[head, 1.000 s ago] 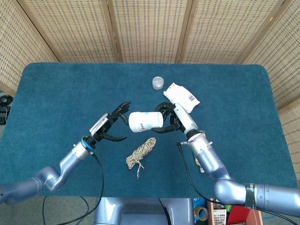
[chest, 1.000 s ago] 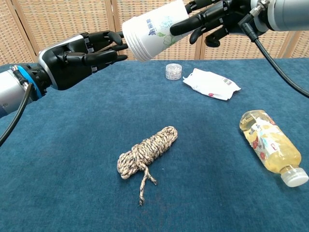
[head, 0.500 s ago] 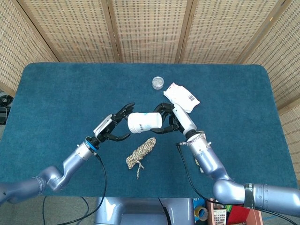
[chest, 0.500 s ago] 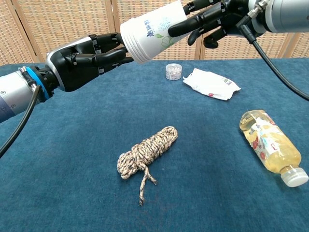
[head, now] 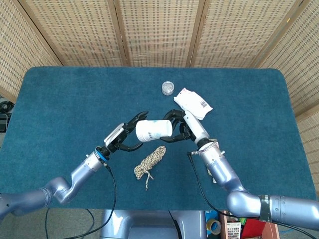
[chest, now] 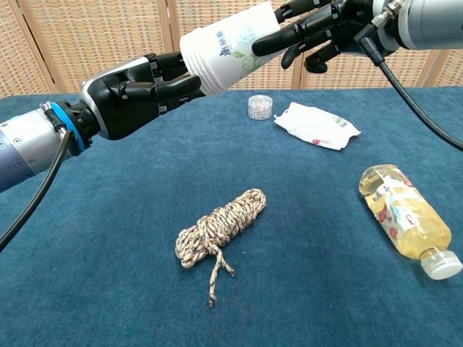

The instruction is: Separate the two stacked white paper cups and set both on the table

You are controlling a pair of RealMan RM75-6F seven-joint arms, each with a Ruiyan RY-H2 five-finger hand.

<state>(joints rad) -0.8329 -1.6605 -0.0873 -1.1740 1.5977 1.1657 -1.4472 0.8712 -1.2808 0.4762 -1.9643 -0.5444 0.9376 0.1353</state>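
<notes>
The two stacked white paper cups [head: 154, 129] [chest: 228, 47] lie on their side in the air above the table, wide end toward the left. My right hand [head: 182, 126] [chest: 318, 29] grips them at the narrow end. My left hand [head: 122, 137] [chest: 137, 90] is at the wide end, its fingers spread above and below the rim. They reach the rim's edge, but whether they touch it I cannot tell. The rims of the stacked cups show as ridges at the wide end.
A coil of speckled rope [head: 149, 162] [chest: 217, 228] lies on the blue table [head: 60, 99] below the cups. A white packet [head: 193, 103] and a small round jar [head: 168, 88] sit behind. A bottle of yellow liquid [chest: 405, 217] lies at the right.
My left hand has moved right toward the cups, and its fingers now reach the wide end. The right hand and the cups have hardly moved.
</notes>
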